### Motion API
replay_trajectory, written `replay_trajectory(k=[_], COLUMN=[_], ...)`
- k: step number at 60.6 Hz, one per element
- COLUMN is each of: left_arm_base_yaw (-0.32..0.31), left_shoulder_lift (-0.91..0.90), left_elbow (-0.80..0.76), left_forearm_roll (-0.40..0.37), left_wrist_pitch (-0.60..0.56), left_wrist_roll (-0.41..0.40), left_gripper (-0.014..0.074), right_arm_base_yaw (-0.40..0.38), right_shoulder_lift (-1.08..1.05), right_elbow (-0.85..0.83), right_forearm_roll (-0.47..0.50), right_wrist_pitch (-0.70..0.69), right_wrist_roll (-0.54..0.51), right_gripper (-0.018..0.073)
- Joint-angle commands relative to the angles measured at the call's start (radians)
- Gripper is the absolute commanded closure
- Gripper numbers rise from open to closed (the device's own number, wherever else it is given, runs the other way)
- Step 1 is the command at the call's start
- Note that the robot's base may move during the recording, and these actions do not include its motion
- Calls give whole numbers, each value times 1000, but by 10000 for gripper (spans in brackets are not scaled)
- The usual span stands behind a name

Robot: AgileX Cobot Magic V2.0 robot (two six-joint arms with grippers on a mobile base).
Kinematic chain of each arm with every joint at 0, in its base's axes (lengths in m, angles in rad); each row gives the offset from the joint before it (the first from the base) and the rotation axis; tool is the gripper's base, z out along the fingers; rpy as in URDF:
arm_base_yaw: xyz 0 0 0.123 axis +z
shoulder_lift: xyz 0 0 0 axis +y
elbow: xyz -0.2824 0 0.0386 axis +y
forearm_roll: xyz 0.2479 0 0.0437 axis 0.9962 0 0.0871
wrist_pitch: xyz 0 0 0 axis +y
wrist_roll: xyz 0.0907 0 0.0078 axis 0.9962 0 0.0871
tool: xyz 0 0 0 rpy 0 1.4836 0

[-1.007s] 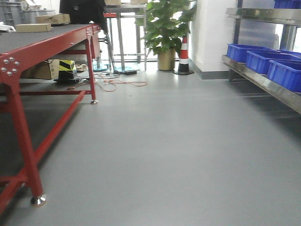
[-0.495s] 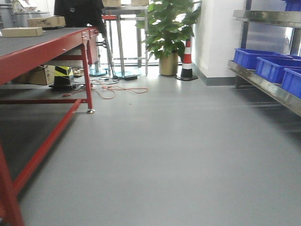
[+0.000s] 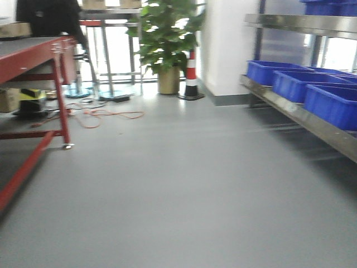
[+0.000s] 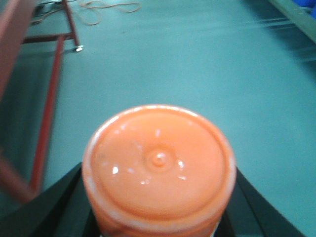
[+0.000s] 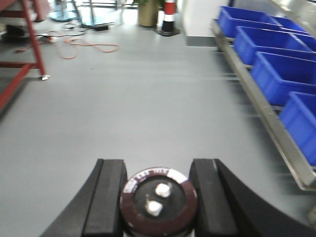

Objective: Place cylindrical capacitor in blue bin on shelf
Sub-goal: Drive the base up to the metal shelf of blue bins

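Note:
The cylindrical capacitor [image 5: 159, 197], a dark brown-black stub with two pale terminals on its flat top, sits between the black pads of my right gripper [image 5: 158, 173], which is shut on it above the grey floor. To the right runs the steel shelf [image 5: 256, 103] carrying a row of blue bins [image 5: 281, 74]. In the front view the shelf's rail [image 3: 295, 114] and its blue bins [image 3: 329, 103] line the right side. My left gripper [image 4: 158, 197] is shut on a round orange container [image 4: 158, 158] that fills its view.
A red-framed workbench [image 3: 33, 56] stands at the left, with orange cables [image 3: 106, 116] on the floor behind it. A potted plant [image 3: 167, 50] and a striped traffic cone [image 3: 191, 75] stand at the back by a white wall. Grey floor [image 3: 178, 184] lies between workbench and shelf.
The front view has swung to the right. The workbench, plant and cone have slid left in the frame, and the shelf with its blue bins takes up more of the right side.

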Motion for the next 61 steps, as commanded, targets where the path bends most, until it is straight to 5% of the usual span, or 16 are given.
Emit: replay_trajectory(k=[1,61], left_arm_base_yaw=[-6,-6], left_shoulder_lift=[-5,-5], left_elbow=[-9,-9], left_forearm_roll=[-5,0], left_wrist_pitch=[-26,-26], left_wrist_roll=[-1,-1], left_gripper=[708,708], right_arm_base_yaw=[3,3], right_shoulder_lift=[-3,-3], right_elbow=[-10,-10], right_forearm_roll=[-2,-2], right_wrist_pitch=[-24,-24], right_wrist_roll=[-6,-6], right_gripper=[557,557])
